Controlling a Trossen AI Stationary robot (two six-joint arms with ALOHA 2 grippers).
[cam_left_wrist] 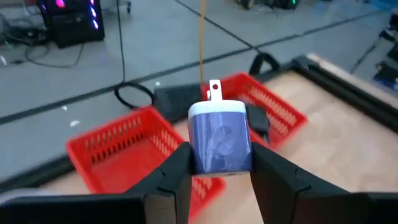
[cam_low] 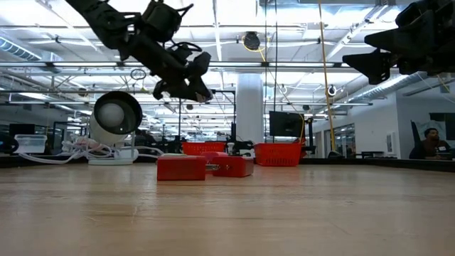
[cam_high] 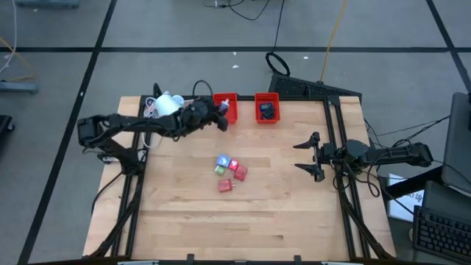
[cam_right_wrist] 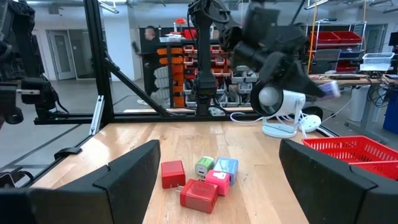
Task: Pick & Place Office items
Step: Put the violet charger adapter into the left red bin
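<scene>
The left gripper (cam_left_wrist: 214, 177) is up in the air at the far side of the desk (cam_high: 294, 206), its jaws clamped on a blue-and-white plug adapter (cam_left_wrist: 219, 140) with metal prongs sticking out of its end. Looking down from above, that gripper (cam_high: 219, 118) hangs right at the left red tray (cam_high: 227, 98), and the second red tray (cam_high: 266, 99) sits just beside it with a dark piece (cam_high: 267, 111) lying inside. Near the middle of the desk a small cluster of adapters (cam_high: 229, 173) waits: a pale blue one (cam_right_wrist: 227, 167), a green one (cam_right_wrist: 204, 167), a pinkish-red one (cam_right_wrist: 217, 181) and two red ones (cam_right_wrist: 199, 195), huddled together except for one red one slightly apart. A white lamp-like device (cam_high: 166, 104) with cables stands at the far left corner, close behind the left arm. The right gripper (cam_high: 310, 157) hovers over the desk's right side, well apart from the cluster, its jaws spread wide and holding nothing.
</scene>
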